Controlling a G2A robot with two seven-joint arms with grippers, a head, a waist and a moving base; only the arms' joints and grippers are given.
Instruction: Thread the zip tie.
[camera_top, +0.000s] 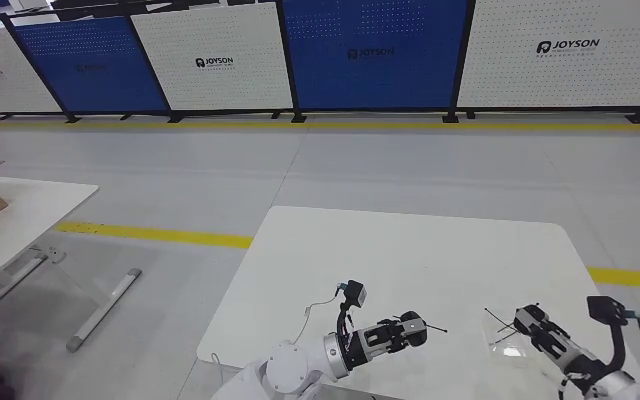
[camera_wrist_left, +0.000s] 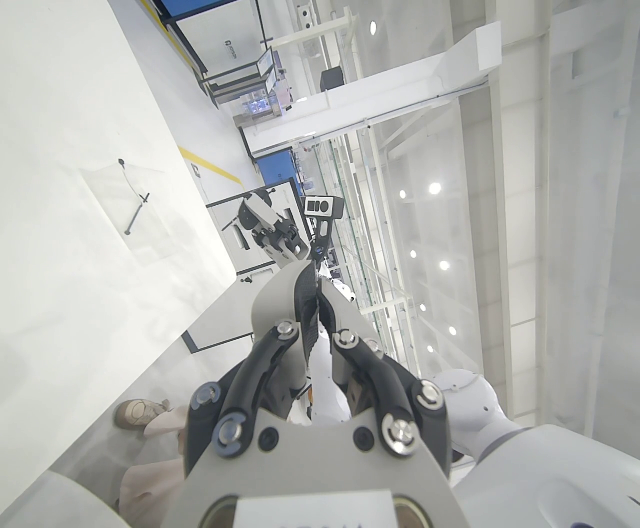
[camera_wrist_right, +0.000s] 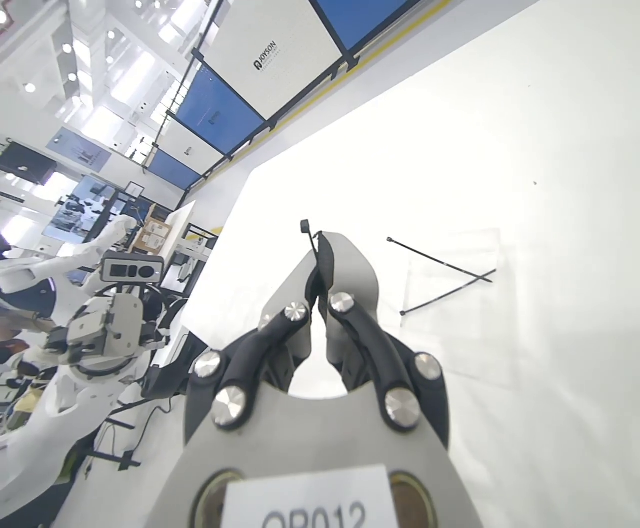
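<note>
With right tool clamped on the zip tie under its head and left tool pinching a thin strip, align tip squarely to slot.

Strap of the zip tie — out of sight inside the pinched right claw.

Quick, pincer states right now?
Left pincer: closed on a black tie.
Right pincer: closed on a zip tie, head sticking out.

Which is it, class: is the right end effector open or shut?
Shut: the right end effector pinches a zip tie, its head poking past the tips.
</note>
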